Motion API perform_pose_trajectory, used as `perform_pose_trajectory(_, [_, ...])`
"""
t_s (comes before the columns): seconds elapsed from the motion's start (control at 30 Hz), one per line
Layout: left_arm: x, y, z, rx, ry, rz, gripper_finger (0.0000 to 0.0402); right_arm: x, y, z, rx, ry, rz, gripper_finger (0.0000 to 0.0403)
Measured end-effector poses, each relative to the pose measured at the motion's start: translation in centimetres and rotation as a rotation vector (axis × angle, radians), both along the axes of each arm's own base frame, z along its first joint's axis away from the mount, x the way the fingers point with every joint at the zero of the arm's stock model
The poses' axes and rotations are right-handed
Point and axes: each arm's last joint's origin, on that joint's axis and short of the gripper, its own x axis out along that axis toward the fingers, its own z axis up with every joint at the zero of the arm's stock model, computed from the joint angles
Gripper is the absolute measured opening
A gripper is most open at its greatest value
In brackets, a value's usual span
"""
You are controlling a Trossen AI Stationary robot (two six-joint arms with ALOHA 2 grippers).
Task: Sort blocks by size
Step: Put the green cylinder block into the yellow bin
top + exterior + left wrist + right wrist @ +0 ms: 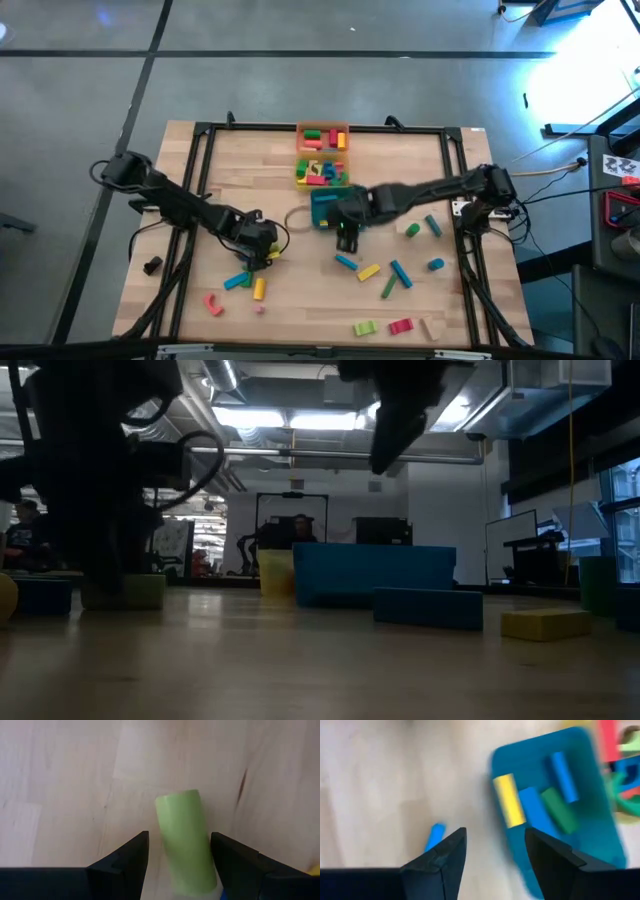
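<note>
A light green cylinder block lies on its side on the wooden table. My left gripper is open low over it, one finger on either side; whether a finger touches it I cannot tell. In the high view it sits left of centre. My right gripper is open and empty, raised above the table beside the teal tray, which holds yellow, blue and green blocks. In the high view it is just in front of the tray. Several loose blocks lie across the near half of the table.
The teal tray stands mid-table, with a yellow tray and an orange tray of blocks behind it. Blue and yellow blocks lie just near of my left gripper. A blue block lies under my right gripper.
</note>
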Motion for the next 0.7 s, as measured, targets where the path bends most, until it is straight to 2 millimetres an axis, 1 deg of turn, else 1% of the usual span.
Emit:
perform_pose_trajectory(0.13, [0.4, 0.3, -0.8, 0.02, 0.025, -0.001, 0.0198, -1.0, 3.4, -0.1, 0.009, 0.026, 0.057, 0.0204])
perform_pose_trajectory(0.23, [0.7, 0.6, -1.2, 0.03, 0.03, -0.004, 0.0189, -1.7, 5.5, -0.1, 0.046, 0.02, 0.029, 0.0204])
perform_pose_trajectory(0.33, [1.0, 1.2, -1.3, 0.029, 0.029, -0.001, 0.0155, -2.2, 7.1, -0.2, 0.08, 0.011, -0.042, 0.0204])
perform_pose_trajectory(0.4, [1.1, 1.5, -1.0, 0.019, 0.013, 0.011, 0.0125, -2.6, 8.1, -0.4, 0.09, 0.01, -0.074, 0.0204])
perform_pose_trajectory(0.43, [1.2, 1.7, -1.0, 0.01, 0.004, 0.017, 0.0117, -2.8, 8.6, -0.6, 0.094, 0.008, -0.084, 0.0204])
perform_pose_trajectory(0.57, [1.4, 2.5, 0.2, -0.018, -0.05, 0.036, 0.0117, -3.9, 9.7, -2.0, 0.074, 0.022, -0.171, 0.0204])
perform_pose_trajectory(0.7, [2.2, 3.3, 3.0, -0.032, -0.163, 0.0, 0.0117, -5.0, 10.5, -3.5, 0.025, 0.021, -0.238, 0.0204])
